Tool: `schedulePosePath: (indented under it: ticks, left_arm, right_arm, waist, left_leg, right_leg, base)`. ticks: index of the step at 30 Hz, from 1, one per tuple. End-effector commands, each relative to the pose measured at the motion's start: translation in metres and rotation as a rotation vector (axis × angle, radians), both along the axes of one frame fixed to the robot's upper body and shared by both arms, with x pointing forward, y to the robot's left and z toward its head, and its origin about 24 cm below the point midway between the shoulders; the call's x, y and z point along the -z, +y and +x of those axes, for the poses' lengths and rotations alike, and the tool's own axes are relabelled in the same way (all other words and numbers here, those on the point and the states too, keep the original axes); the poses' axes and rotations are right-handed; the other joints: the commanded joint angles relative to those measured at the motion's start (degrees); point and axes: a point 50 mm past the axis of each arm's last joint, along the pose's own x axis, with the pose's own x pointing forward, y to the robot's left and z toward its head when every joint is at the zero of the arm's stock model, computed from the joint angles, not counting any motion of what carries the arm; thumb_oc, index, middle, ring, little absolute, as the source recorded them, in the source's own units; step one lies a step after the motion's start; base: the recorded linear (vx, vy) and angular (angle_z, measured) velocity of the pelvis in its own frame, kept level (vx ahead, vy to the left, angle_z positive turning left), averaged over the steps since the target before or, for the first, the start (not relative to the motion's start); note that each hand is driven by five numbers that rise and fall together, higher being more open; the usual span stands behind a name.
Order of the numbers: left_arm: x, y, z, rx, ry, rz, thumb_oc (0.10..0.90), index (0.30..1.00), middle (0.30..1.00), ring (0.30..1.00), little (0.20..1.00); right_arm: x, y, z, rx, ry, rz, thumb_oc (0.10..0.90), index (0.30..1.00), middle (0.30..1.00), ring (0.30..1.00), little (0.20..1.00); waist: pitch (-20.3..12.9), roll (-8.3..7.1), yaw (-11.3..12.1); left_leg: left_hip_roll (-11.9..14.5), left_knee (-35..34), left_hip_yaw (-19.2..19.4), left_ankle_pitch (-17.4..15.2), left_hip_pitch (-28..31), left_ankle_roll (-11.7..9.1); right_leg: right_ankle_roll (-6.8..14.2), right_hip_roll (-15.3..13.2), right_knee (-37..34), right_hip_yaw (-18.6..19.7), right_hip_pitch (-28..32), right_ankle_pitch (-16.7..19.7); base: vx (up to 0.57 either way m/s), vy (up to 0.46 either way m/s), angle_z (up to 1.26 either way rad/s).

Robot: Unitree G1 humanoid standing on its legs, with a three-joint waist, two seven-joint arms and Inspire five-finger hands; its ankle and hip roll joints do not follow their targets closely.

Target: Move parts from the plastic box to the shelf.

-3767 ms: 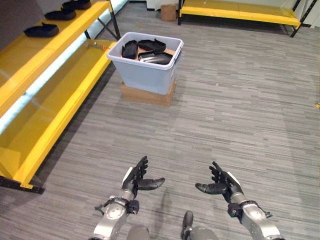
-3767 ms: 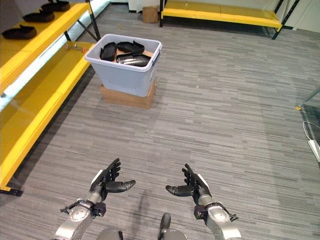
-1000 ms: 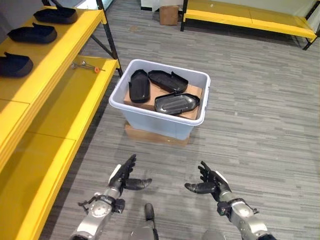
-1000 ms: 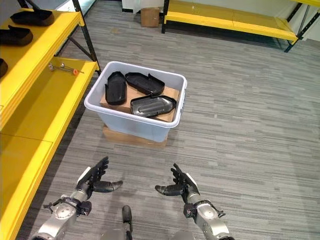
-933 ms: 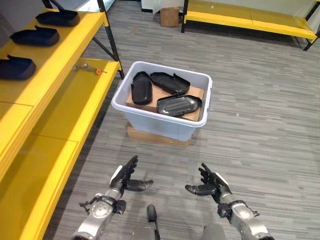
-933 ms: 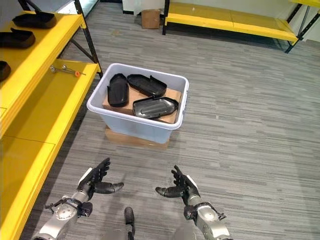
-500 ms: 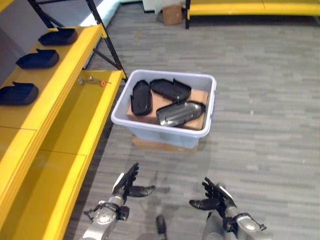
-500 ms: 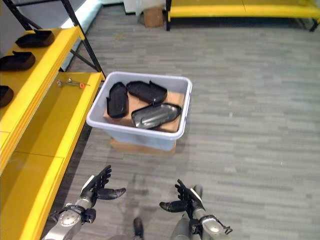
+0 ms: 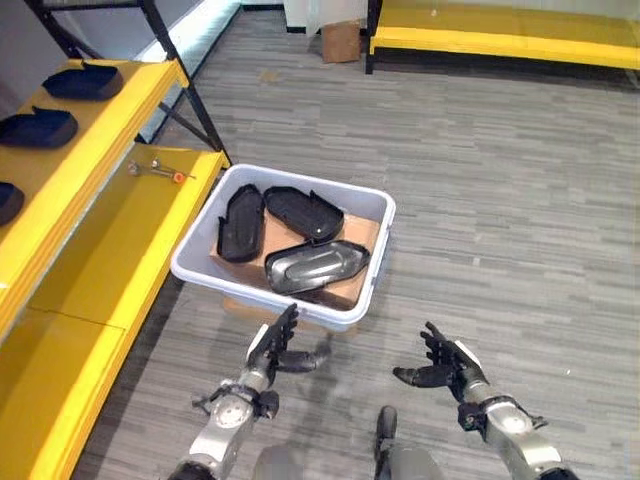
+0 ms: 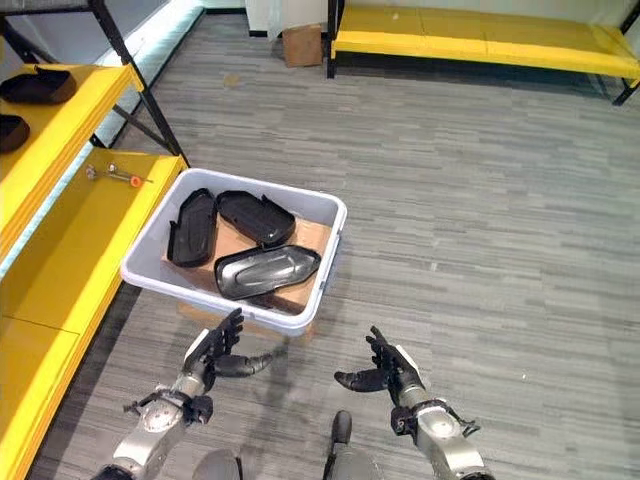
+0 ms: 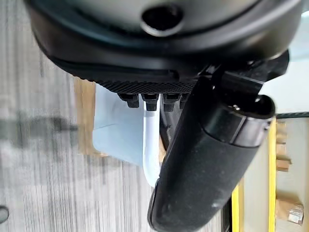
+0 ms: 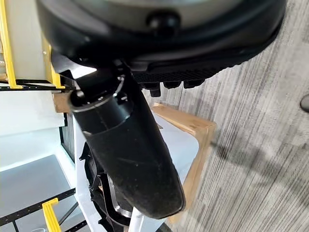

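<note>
1. Closer to the box than half a second back; near rim now just ahead of the left hand, view shifted with the approach.
2. Far left: yellow shelf [image 9: 60, 130], dark parts [image 9: 38, 127] already set on the top level, spaced in a row. Screwdriver [image 9: 160, 171] on the lower level.
3. Left hand [image 9: 270, 350] raised just short of the box rim, fingers spread, holding nothing; probably poised to reach in.
4. Plastic box [image 9: 355, 310] propped on a cardboard base, likely for height. Three black parts [image 9: 315, 264] inside, waiting.
5. Right hand [image 9: 443, 364] over bare floor, well apart from the box, fingers loosely spread, empty.
</note>
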Motion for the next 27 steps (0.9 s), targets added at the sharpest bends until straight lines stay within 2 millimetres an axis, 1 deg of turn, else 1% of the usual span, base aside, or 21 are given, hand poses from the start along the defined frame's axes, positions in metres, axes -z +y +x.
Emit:
schedulePosePath:
  ticks: [1,2,3,4,5,6,7,8,9,10,12,14,16,17,19,21,22,24,25,26,27]
  left_arm:
    - [-0.038,0.015,0.019,0.003,-0.189,0.022,0.900,1.000,1.000,1.000,1.000]
    - [-0.037,0.018,0.017,-0.002,-0.184,0.031,0.900,1.000,1.000,1.000,1.000]
    - [-0.036,0.022,0.015,-0.012,-0.177,0.044,0.900,1.000,1.000,1.000,1.000]
    - [-0.036,0.028,0.014,-0.030,-0.171,0.064,0.900,1.000,1.000,1.000,1.000]
    - [-0.036,0.030,0.013,-0.032,-0.166,0.066,0.900,1.000,1.000,1.000,1.000]
    - [-0.036,0.030,0.013,-0.032,-0.166,0.066,0.900,1.000,1.000,1.000,1.000]
    - [-0.037,0.030,0.013,-0.026,-0.172,0.064,0.900,1.000,1.000,1.000,1.000]
    - [-0.035,0.030,0.011,-0.018,-0.161,0.067,0.900,1.000,1.000,1.000,1.000]
    - [-0.036,0.030,0.012,-0.008,-0.165,0.077,0.900,1.000,1.000,1.000,1.000]
    - [-0.039,0.030,0.013,0.002,-0.178,0.089,0.900,1.000,1.000,1.000,1.000]
    - [-0.040,0.034,0.014,-0.002,-0.185,0.108,0.900,1.000,1.000,1.000,1.000]
    - [-0.043,0.035,0.017,-0.015,-0.196,0.118,0.900,1.000,1.000,1.000,1.000]
    - [-0.043,0.035,0.018,-0.018,-0.198,0.117,0.900,1.000,1.000,1.000,1.000]
    - [-0.045,0.036,0.019,-0.016,-0.206,0.126,0.900,1.000,1.000,1.000,1.000]
    - [-0.047,0.036,0.020,-0.014,-0.214,0.129,0.900,1.000,1.000,1.000,1.000]
    - [-0.050,0.035,0.022,-0.002,-0.232,0.142,0.900,1.000,1.000,1.000,1.000]
    - [-0.050,0.035,0.022,-0.002,-0.232,0.142,0.900,1.000,1.000,1.000,1.000]
    - [-0.057,0.034,0.024,0.021,-0.264,0.152,0.900,1.000,1.000,1.000,1.000]
    - [-0.058,0.034,0.024,0.026,-0.269,0.155,0.900,1.000,1.000,1.000,1.000]
    - [-0.058,0.033,0.024,0.031,-0.271,0.156,0.900,1.000,1.000,1.000,1.000]
    - [-0.060,0.031,0.025,0.034,-0.281,0.155,0.900,1.000,1.000,1.000,1.000]
  right_arm:
    - [-0.027,0.013,0.017,-0.008,-0.167,0.091,0.900,1.000,1.000,1.000,1.000]
    - [-0.026,0.013,0.016,-0.004,-0.167,0.093,0.900,1.000,1.000,1.000,1.000]
    - [-0.025,0.014,0.015,-0.003,-0.163,0.091,0.900,1.000,1.000,1.000,1.000]
    - [-0.022,0.018,0.015,-0.011,-0.156,0.096,0.900,1.000,1.000,1.000,1.000]
    - [-0.020,0.017,0.013,-0.008,-0.142,0.093,0.900,1.000,1.000,1.000,1.000]
    - [-0.020,0.017,0.013,-0.008,-0.142,0.093,0.900,1.000,1.000,1.000,1.000]
    - [-0.019,0.017,0.012,-0.009,-0.138,0.095,0.900,1.000,1.000,1.000,1.000]
    - [-0.017,0.016,0.010,-0.003,-0.127,0.095,0.900,1.000,1.000,1.000,1.000]
    - [-0.018,0.016,0.011,-0.001,-0.131,0.098,0.900,1.000,1.000,1.000,1.000]
    - [-0.019,0.016,0.012,0.011,-0.139,0.107,0.900,1.000,1.000,1.000,1.000]
    - [-0.024,0.019,0.015,0.001,-0.161,0.118,0.900,1.000,1.000,1.000,1.000]
    - [-0.029,0.023,0.021,-0.017,-0.186,0.112,0.900,1.000,1.000,1.000,1.000]
    - [-0.032,0.025,0.023,-0.024,-0.199,0.111,0.900,1.000,1.000,1.000,1.000]
    - [-0.042,0.026,0.027,-0.044,-0.247,0.097,0.900,1.000,1.000,1.000,1.000]
    - [-0.047,0.025,0.029,-0.048,-0.267,0.086,0.900,1.000,1.000,1.000,1.000]
    - [-0.067,0.021,0.038,-0.067,-0.364,0.034,0.900,1.000,1.000,1.000,1.000]
    - [-0.067,0.021,0.038,-0.067,-0.364,0.034,0.900,1.000,1.000,1.000,1.000]
    - [-0.113,0.013,0.051,-0.093,-0.588,-0.110,0.900,1.000,1.000,1.000,1.000]
    - [-0.131,0.013,0.056,-0.101,-0.673,-0.157,0.900,1.000,1.000,1.000,1.000]
    - [-0.141,0.013,0.058,-0.100,-0.718,-0.180,0.900,1.000,1.000,1.000,1.000]
    - [-0.169,0.014,0.062,-0.101,-0.850,-0.240,0.900,1.000,1.000,1.000,1.000]
  waist:
    - [0.25,-0.42,0.71]
    - [0.23,-0.47,1.07]
    - [0.11,-0.44,1.82]
    - [-0.10,-0.51,3.20]
    - [-0.74,-0.01,3.44]
    - [-0.71,-0.01,3.47]
    - [-1.10,0.18,3.04]
    - [-1.61,0.56,3.03]
    - [-2.20,0.91,3.20]
    - [-2.47,0.77,2.90]
    - [-2.43,0.20,3.10]
    - [-2.43,-0.26,3.33]
    - [-2.44,-0.38,3.37]
    - [-2.34,-0.56,3.18]
    - [-2.30,-0.68,3.08]
    - [-1.73,-0.83,2.74]
    - [-1.74,-0.83,2.75]
    - [-0.68,-0.65,2.56]
    - [-0.33,-0.63,2.60]
    - [0.00,-0.51,2.64]
    - [0.59,-0.29,2.75]
  left_leg:
    - [0.73,-12.91,6.77,-4.03,4.40,5.66]
    - [3.29,-18.89,7.19,-3.74,4.77,6.12]
    - [6.00,-26.02,6.31,-3.50,5.17,6.67]
    - [10.21,-35.89,2.55,1.19,5.31,6.14]
    - [12.48,-40.11,2.26,4.32,5.65,4.69]
    - [12.48,-40.18,2.30,4.34,5.74,4.68]
    - [12.36,-40.83,4.07,3.37,6.92,4.54]
    - [11.80,-41.42,4.86,2.54,7.80,4.36]
    - [10.17,-41.77,4.87,1.95,8.44,4.10]
    - [8.36,-41.62,6.44,0.88,9.01,4.34]
    - [6.69,-41.09,7.25,-0.50,9.16,5.24]
    - [5.10,-40.39,7.82,-1.83,8.60,6.25]
    - [4.51,-40.08,8.00,-2.36,8.41,6.66]
    - [3.48,-40.05,8.51,-3.10,8.12,7.36]
    - [3.12,-40.05,8.67,-3.29,7.92,7.58]
    - [2.26,-39.89,8.99,-3.74,7.16,8.04]
    - [2.26,-39.88,8.99,-3.75,7.15,8.05]
    - [1.69,-40.17,8.89,-3.59,6.32,8.02]
    - [1.57,-40.26,8.84,-3.51,6.01,7.97]
    - [1.48,-40.30,8.70,-3.47,5.79,7.96]
    - [1.27,-40.50,8.60,-3.27,5.24,7.98]
  right_leg:
    - [7.20,-0.83,-1.51,2.03,0.56,1.13]
    - [7.64,-0.42,-1.39,2.30,0.85,0.32]
    - [8.25,0.01,-1.11,2.74,1.28,-0.71]
    - [8.95,0.66,-0.56,4.16,2.00,-2.50]
    - [9.54,0.73,-0.34,4.91,3.44,-3.55]
    - [9.53,0.73,-0.34,4.93,3.47,-3.56]
    - [9.73,0.66,0.03,5.04,3.88,-3.99]
    - [10.02,0.51,0.15,4.91,4.30,-3.93]
    - [10.44,-0.37,0.31,5.38,4.51,-3.38]
    - [10.97,-1.90,0.85,5.70,4.70,-3.08]
    - [11.79,-3.39,1.25,6.23,4.37,-2.38]
    - [12.50,-4.62,1.42,7.08,3.33,-1.55]
    - [12.79,-5.16,1.52,7.19,2.94,-1.11]
    - [13.37,-5.97,1.45,7.48,2.21,-0.22]
    - [13.56,-6.28,1.52,7.65,1.69,0.20]
    - [14.27,-7.19,1.82,7.94,0.14,1.35]
    - [14.27,-7.19,1.83,7.95,0.12,1.34]
    - [14.65,-7.87,1.92,7.30,-0.93,2.31]
    - [14.77,-7.99,1.83,7.00,-1.17,2.56]
    - [14.88,-8.18,1.81,6.76,-1.40,2.71]
    - [15.03,-8.39,1.77,6.36,-1.90,2.96]
  base:
    - [0.21,0.031,0.38]
    - [0.26,0.086,0.29]
    - [0.36,0.185,0.01]
    - [0.46,0.274,-0.50]
    - [0.36,0.224,-0.82]
    - [0.25,0.186,-0.84]
    - [0.14,0.141,-0.60]
    - [0.27,0.313,-0.40]
    - [0.30,0.425,-0.33]
    - [0.28,0.421,-0.12]
    - [0.14,0.266,-0.05]
    - [0.07,0.183,-0.06]
    - [0.06,0.134,-0.16]
    - [0.05,0.130,-0.06]
    - [0.03,0.107,-0.03]
    - [0.00,0.084,-0.25]
    - [0.01,0.066,-0.28]
    - [0.01,0.070,-0.13]
    - [-0.01,0.043,0.00]
    - [-0.02,0.031,0.01]
    - [0.00,0.000,0.00]
